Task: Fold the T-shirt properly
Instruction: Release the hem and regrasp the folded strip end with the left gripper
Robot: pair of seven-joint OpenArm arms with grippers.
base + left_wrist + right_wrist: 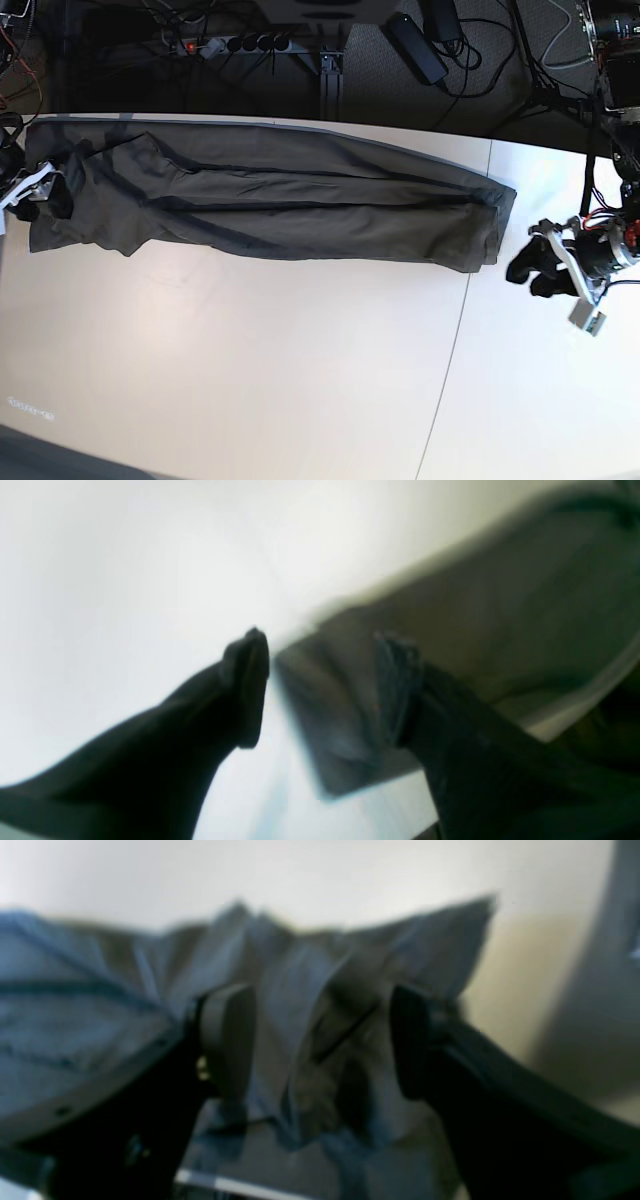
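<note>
Dark olive-grey cotton T-shirt (270, 200) lies folded into a long band across the far side of the white desk (250, 370), both claws at its ends.

Base view alone shows the full layout: shirt runs along the desk's far edge; left claw (532, 268) sits just beside the shirt's end, apart from the cloth; right claw (45, 195) is over the other end. Left wrist view, blurred: left claw (325, 690) part open, shirt corner (450, 630) between and beyond the black fingers (247, 690), nothing gripped. Right wrist view, blurred: right claw (320, 1040) wide, bunched shirt cloth (310, 990) lying between its fingers (227, 1040), not pinched; touching or not, cannot tell.
</note>
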